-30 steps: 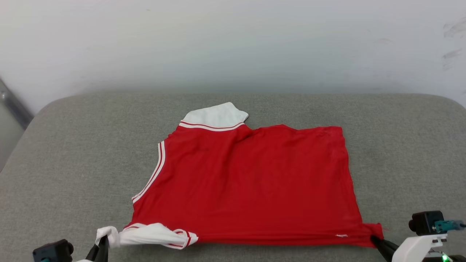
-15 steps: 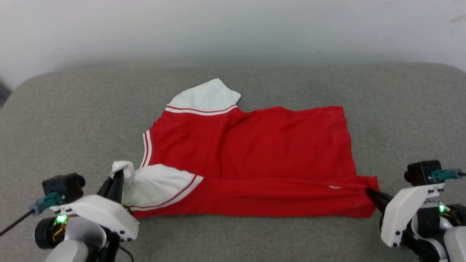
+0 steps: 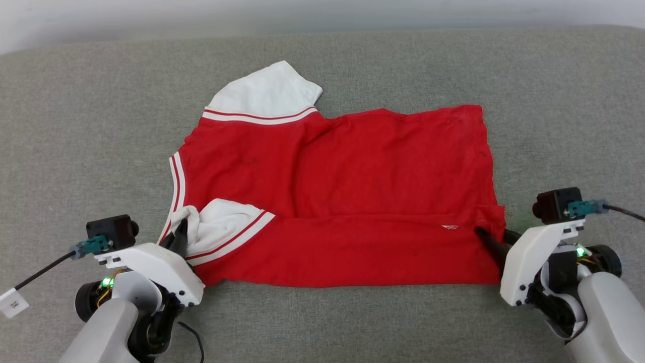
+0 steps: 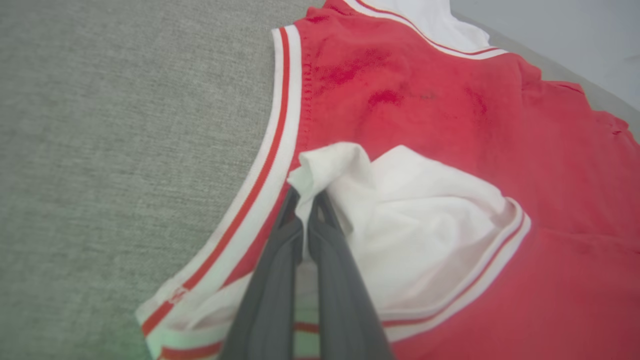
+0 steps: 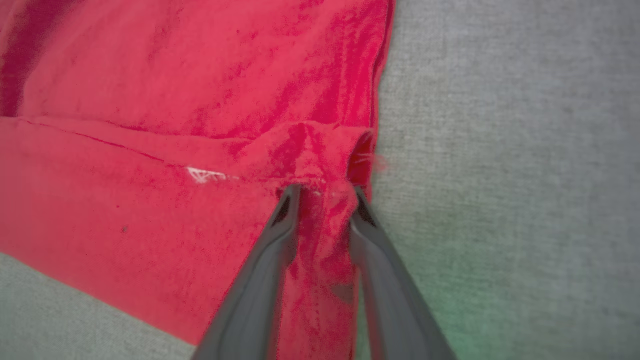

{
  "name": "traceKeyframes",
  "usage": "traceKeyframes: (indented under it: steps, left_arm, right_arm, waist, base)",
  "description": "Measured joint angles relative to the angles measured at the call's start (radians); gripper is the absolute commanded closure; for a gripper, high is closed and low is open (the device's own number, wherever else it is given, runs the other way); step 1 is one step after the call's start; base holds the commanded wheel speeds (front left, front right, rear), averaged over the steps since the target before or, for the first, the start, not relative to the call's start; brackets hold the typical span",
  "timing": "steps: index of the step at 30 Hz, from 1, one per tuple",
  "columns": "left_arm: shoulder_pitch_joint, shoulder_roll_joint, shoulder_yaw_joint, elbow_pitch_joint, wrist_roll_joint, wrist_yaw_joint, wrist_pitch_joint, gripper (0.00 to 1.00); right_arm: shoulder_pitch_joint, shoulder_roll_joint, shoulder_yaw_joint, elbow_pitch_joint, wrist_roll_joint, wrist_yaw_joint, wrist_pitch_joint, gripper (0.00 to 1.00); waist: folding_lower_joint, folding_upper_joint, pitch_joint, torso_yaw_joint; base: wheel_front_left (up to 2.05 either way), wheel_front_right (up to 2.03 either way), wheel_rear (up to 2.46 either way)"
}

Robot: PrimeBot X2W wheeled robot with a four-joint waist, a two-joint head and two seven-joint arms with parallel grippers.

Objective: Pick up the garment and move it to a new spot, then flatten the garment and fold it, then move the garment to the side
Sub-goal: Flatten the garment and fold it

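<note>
The red jersey [image 3: 352, 171] is lying spread out in the middle of the grey upholstered surface [image 3: 75, 126], with its collar end to the left and its hem to the right. Its near edge is lying folded over onto the body as a long strip. The far sleeve [image 3: 264, 93], white with red stripes, is sticking out at the far left. The near sleeve [image 3: 221, 227] is resting on the red cloth at the near left.

The left gripper [image 3: 181, 229] is reaching in from the near left. Its jaws are sitting closed tight on a bunched tip of the near sleeve's white fabric.

The right gripper [image 3: 491, 232] is reaching in from the near right, at the corner of the folded strip beside the hem. Its jaws are standing a little apart, straddling a raised ridge of red cloth that is looking slack rather than squeezed. A small white logo [image 5: 205, 175] is showing just left of that ridge.
</note>
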Motion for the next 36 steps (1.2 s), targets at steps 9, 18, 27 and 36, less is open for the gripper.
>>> traceKeyframes:
  steps: [9,18,27,36]
  left_arm:
    - [-0.007,-0.003,0.012,0.105,-0.031,-0.048,-0.018,0.00]
    - [0.048,0.141,0.001,0.001,-0.067,-0.036,0.197,0.00]
    - [0.142,0.282,-0.022,-0.154,-0.164,0.039,0.524,0.00]
    - [0.101,0.266,-0.002,-0.114,-0.221,0.030,0.571,1.00]
  right_arm:
    - [0.031,-0.028,0.036,0.016,0.030,0.000,-0.292,0.00]
    - [0.152,-0.040,-0.038,-0.131,-0.039,0.000,-0.543,0.00]
    - [0.258,0.055,-0.096,-0.332,-0.150,0.000,-0.549,0.00]
    - [0.265,0.089,-0.104,-0.378,-0.174,0.000,-0.526,0.00]
  waist:
    - [-0.0001,0.0000,-0.064,0.003]
    - [-0.0002,0.0000,-0.170,-0.011]
    - [-0.0004,0.0000,-0.151,-0.068]
    - [-0.0004,0.0000,-0.048,-0.116]
  base:
    - [0.00,0.00,0.00]
    - [0.00,0.00,0.00]
    - [0.00,0.00,0.00]
    - [0.00,0.00,0.00]
